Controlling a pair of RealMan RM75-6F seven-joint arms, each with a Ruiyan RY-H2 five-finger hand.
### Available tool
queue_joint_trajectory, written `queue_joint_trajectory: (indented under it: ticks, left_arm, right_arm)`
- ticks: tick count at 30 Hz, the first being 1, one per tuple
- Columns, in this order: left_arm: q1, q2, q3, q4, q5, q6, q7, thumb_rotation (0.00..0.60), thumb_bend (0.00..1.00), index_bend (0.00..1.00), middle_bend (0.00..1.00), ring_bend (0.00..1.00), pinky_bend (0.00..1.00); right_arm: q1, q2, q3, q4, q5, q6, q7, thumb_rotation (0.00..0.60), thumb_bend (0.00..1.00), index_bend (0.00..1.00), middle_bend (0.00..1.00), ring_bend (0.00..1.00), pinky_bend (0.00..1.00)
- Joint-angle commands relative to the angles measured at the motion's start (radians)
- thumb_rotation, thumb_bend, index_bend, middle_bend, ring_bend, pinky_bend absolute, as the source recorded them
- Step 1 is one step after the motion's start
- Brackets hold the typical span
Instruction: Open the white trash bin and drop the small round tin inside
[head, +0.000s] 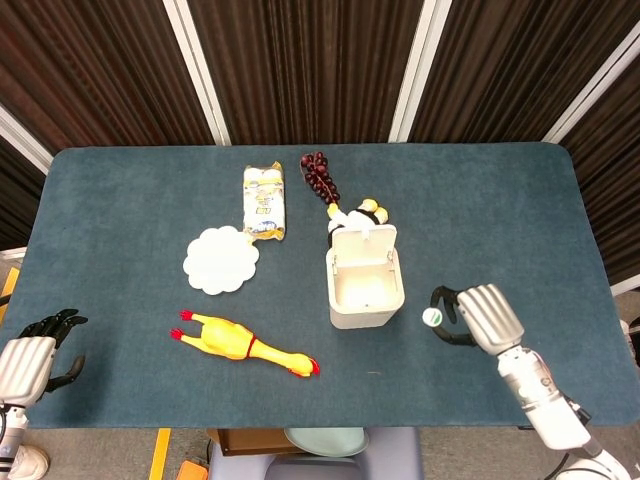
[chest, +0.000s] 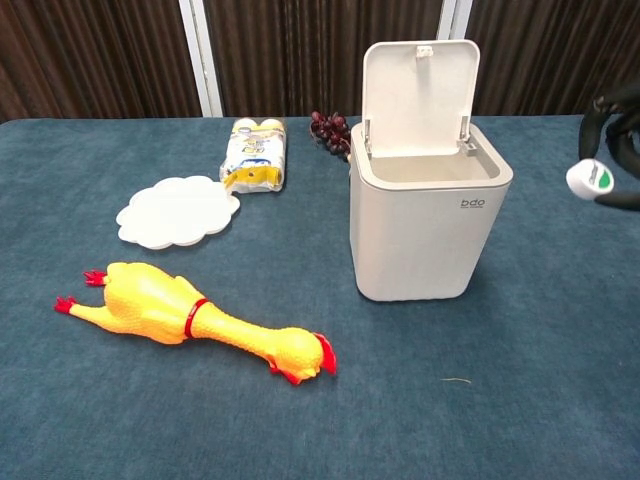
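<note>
rubber chicken (head: 245, 343), white doily (head: 221, 260), snack pack (head: 264, 202), grapes (head: 320, 177)

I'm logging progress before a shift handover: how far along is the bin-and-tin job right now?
Done: the white trash bin stands with its lid flipped up. In hand: the right hand holds the small round tin in the air to the right of the bin, about level with its rim in the chest view. Left: carry the tin over the opening and release it. The left hand sits idle at the table's near left corner.
</note>
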Motion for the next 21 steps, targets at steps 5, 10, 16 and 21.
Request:
queue_joint_trajectory:
  ticks: [5, 10, 16, 21]
  left_arm:
    - [-0.003, -0.003, 0.000, 0.002, -0.004, -0.007, 0.011, 0.600, 0.41, 0.25, 0.17, 0.22, 0.28]
    - [-0.005, -0.003, 0.001, 0.001, -0.008, -0.012, 0.017, 0.600, 0.41, 0.25, 0.17, 0.22, 0.28]
    - [-0.003, -0.001, -0.001, 0.000, -0.008, -0.006, 0.012, 0.600, 0.41, 0.25, 0.17, 0.22, 0.28]
    - [-0.003, 0.000, -0.002, 0.001, -0.012, -0.010, 0.011, 0.600, 0.41, 0.25, 0.17, 0.22, 0.28]
  right_arm:
    - [0.090, -0.025, 0.103, -0.005, 0.114, -0.073, -0.052, 0.600, 0.39, 0.66, 0.82, 0.89, 0.85]
    - [0.170, -0.084, 0.151, 0.043, 0.195, -0.144, -0.109, 0.600, 0.39, 0.66, 0.82, 0.89, 0.85]
    - [0.236, -0.149, 0.182, 0.101, 0.249, -0.191, -0.120, 0.600, 0.39, 0.66, 0.82, 0.89, 0.85]
    - [0.248, -0.157, 0.180, 0.105, 0.248, -0.200, -0.093, 0.600, 0.35, 0.56, 0.82, 0.89, 0.85]
